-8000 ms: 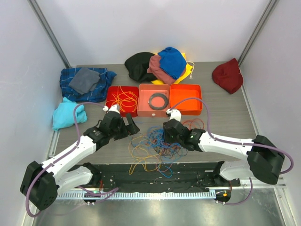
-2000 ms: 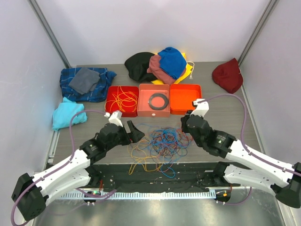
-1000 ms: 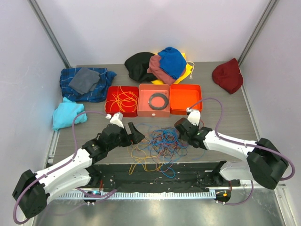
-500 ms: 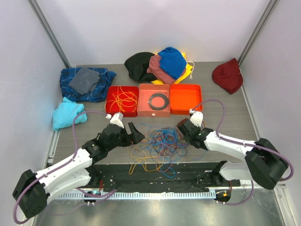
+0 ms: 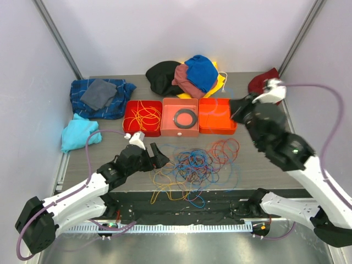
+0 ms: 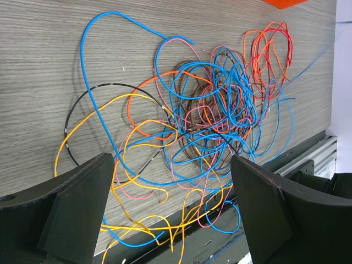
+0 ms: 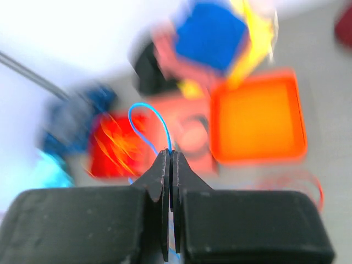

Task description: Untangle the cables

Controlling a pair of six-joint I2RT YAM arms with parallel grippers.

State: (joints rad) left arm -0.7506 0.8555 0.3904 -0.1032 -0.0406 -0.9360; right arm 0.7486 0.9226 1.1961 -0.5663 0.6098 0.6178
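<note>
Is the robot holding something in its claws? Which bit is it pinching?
The right claw is pinched shut on a thin blue cable at a bend, so a loop pokes out past its tips. The left claw is open, holding nothing.

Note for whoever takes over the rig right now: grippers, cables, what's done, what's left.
Left gripper: open, low at the left edge of the tangle, holding nothing.
Right gripper: shut on a blue cable, raised by the orange tray.
Cables: most lie knotted on the table; some orange and yellow ones are in the red tray.
Done: a few cables in the red tray, and the blue cable is partly lifted.
Left: free the blue cable, then separate the rest.
</note>
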